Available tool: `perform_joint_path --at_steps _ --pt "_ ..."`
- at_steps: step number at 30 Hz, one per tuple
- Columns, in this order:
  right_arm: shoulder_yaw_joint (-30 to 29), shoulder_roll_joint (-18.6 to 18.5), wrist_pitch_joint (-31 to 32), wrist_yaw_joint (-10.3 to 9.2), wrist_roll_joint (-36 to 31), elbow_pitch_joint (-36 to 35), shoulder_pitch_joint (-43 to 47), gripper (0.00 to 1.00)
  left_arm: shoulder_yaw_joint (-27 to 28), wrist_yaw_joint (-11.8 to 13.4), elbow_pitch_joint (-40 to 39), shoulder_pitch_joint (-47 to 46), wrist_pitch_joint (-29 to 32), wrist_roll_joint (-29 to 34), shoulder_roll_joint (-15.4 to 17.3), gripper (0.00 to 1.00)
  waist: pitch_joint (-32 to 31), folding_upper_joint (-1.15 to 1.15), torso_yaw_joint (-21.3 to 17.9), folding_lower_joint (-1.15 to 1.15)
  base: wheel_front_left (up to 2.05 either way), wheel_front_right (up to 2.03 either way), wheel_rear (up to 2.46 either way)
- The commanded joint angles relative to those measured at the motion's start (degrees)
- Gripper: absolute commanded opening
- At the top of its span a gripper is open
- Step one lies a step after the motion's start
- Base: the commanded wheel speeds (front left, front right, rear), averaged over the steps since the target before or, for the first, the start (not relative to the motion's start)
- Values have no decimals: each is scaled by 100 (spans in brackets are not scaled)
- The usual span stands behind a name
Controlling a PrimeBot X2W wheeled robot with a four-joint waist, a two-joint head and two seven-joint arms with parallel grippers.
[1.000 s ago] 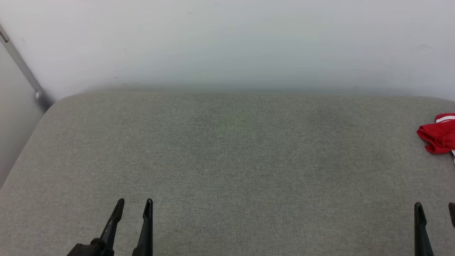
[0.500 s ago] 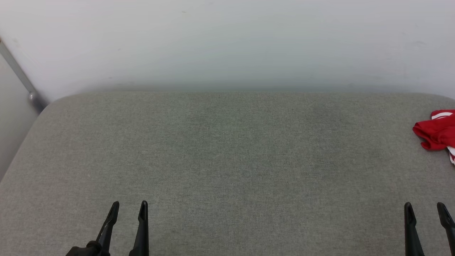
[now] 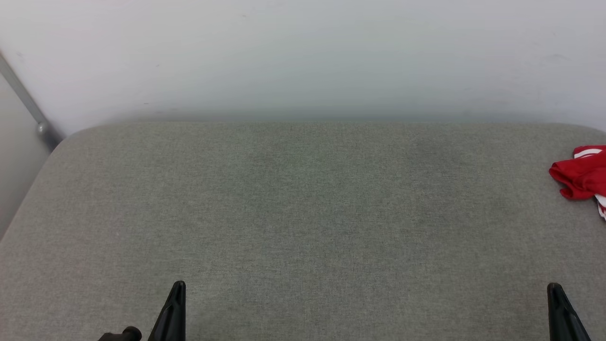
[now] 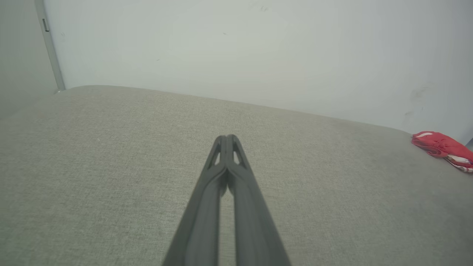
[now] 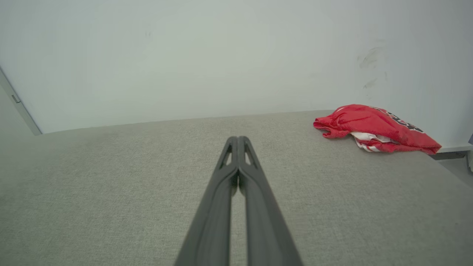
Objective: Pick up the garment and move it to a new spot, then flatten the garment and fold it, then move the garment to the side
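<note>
Hands come first, nearest the camera. The left hand [image 4: 226,136] has its two dark fingers pressed tip to tip with nothing between them. The right hand [image 5: 238,137] matches it, closed and empty. Both hover low over the near part of the grey fabric worktop [image 3: 303,199], which stretches bare across the middle.

Further out and far to the right, the garment [image 5: 369,122] lies bunched in a red heap close to the white wall [image 3: 303,57], well apart from either hand.

So which step is this? My read is that the scene fits two. It could be a crumpled shirt waiting to be lifted to a new spot, or a loosely folded one already set off to the side. The lumpy look leans toward the first, but these pictures don't settle it, so I won't call a move.

As for the views, the head camera cuts the shirt at its right edge, catching a red fold and a bit of white trim. The right wrist camera takes in the whole heap, with black lettering on top and a white striped panel tucked beneath. From the left wrist it is small and distant.
</note>
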Motion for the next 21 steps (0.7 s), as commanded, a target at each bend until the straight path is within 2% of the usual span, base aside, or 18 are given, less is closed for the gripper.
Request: perform_joint_path --at_steps 1,21 --pt "18 -21 37 0 320 -27 -110 0 11 14 -59 -76 44 -289 18 0 2 0 -4 0 0 0 0" --pt "197 -87 467 -1 2492 543 -756 0 78 3 348 -577 470 -2337 80 0 20 0 -50 0 0 0 0"
